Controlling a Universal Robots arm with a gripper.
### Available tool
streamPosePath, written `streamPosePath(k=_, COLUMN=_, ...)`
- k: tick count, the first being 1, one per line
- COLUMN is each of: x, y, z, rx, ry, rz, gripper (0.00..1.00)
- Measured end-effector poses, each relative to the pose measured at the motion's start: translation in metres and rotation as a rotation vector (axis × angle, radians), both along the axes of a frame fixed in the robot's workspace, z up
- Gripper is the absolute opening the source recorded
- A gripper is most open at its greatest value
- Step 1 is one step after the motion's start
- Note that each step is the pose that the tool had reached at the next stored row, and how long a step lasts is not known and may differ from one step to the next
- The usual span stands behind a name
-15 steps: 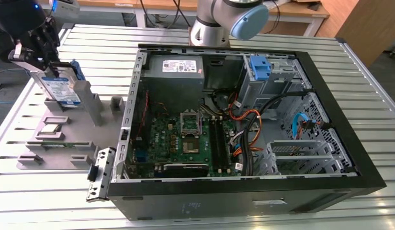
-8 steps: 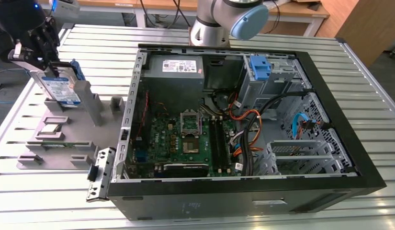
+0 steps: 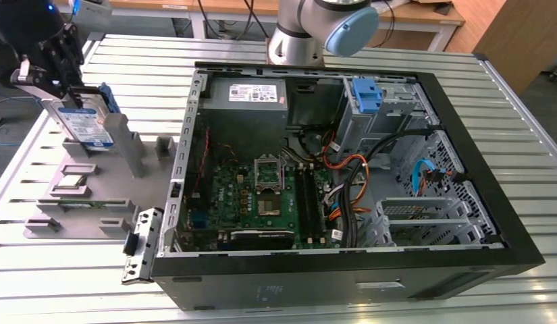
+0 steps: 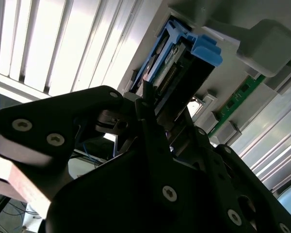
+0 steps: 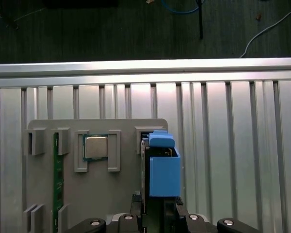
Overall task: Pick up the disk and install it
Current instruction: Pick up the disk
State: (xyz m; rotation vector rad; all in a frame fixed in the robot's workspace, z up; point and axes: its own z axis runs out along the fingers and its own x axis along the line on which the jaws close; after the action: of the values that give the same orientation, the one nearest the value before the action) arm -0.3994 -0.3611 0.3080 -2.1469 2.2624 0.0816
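Fingers [image 4: 150, 121] clamp disk [image 3: 87, 127] at grey fixture [image 3: 98, 182]; slatted metal table [image 3: 71, 270], dark floor [image 5: 111, 29].

A robotics lab or workshop: an open computer case [image 3: 350, 283] lies on a ribbed aluminium tabletop [image 3: 521, 121], a robot arm's base [image 3: 294, 44] behind it, a grey parts fixture [image 3: 116, 182] beside it, cabled wooden benches [image 3: 431, 17] beyond.

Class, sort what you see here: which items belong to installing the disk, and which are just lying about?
Job: the disk, the gripper closed on it, the drive cage in the open computer case.
Lying about: processor chip, memory stick, grey parts tray.
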Motion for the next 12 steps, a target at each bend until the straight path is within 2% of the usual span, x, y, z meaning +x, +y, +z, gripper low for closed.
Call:
streamPosePath(k=6, x=0.0, y=0.0, z=0.0099, rx=0.0003, ry=-0.0004, rz=0.001, gripper=0.35)
streamPosePath(k=12, x=0.0, y=0.0, z=0.0104, rx=0.0003, ry=-0.0005, rz=0.001, gripper=0.35)
